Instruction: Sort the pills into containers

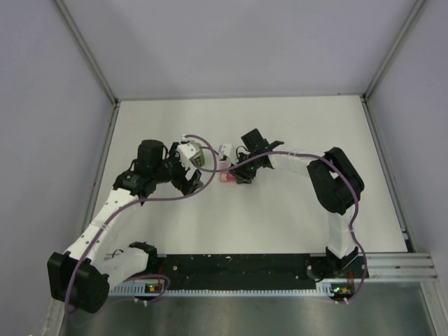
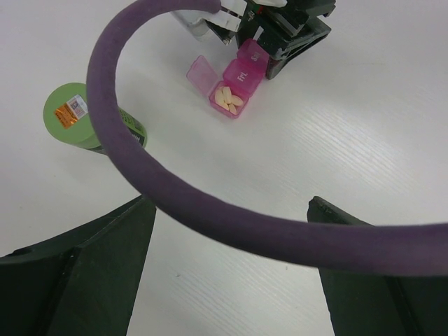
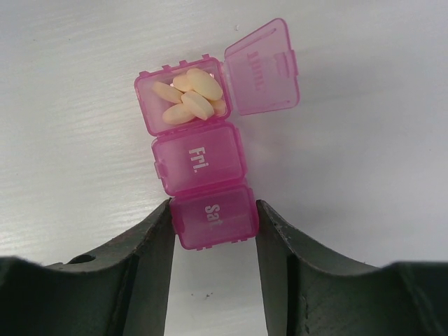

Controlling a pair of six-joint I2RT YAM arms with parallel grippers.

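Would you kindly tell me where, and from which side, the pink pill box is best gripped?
Grip the pill box by its closed Sat compartment, across the flat side walls, approaching from the end opposite the open lid. That lid juts sideways and loose pills lie beside it, so keep the box level. The right gripper is shut there.

A fixed overhead camera looks down on the whole table. The left wrist camera sees the pink pill box from a distance, the right wrist camera from close above, lengthwise.
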